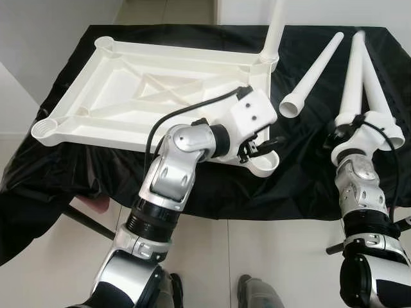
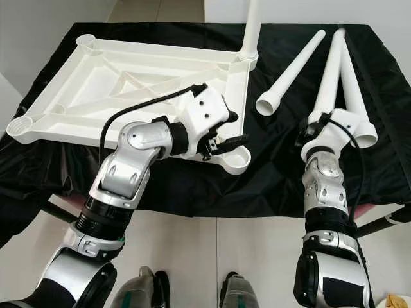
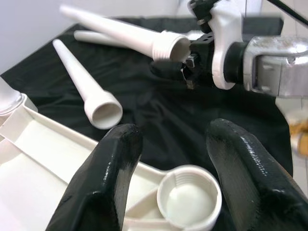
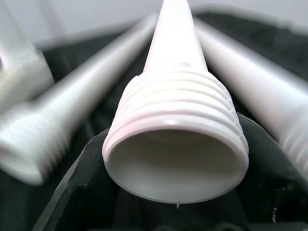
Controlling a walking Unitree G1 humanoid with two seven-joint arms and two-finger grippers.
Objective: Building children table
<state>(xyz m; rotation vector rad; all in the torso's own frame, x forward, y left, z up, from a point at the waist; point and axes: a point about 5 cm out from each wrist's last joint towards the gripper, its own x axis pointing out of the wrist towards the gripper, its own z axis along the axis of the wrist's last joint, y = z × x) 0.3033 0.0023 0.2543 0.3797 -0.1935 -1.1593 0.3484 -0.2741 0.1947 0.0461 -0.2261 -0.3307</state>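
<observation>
- The white tabletop (image 1: 135, 90) lies upside down on the black-draped desk (image 1: 302, 173), one leg (image 1: 275, 29) already standing in its far right corner socket.
- The left end effector (image 3: 173, 159) hovers at the near right corner socket (image 3: 188, 201), fingers (image 3: 106, 178) spread wide to either side of it.
- The right end effector (image 1: 352, 131) grips the threaded end of a loose leg (image 4: 175, 139), near the desk's front right edge.
- Another loose leg (image 1: 313, 74) lies on open cloth between tabletop and right arm; a third (image 1: 380, 90) lies beside the held one.
</observation>
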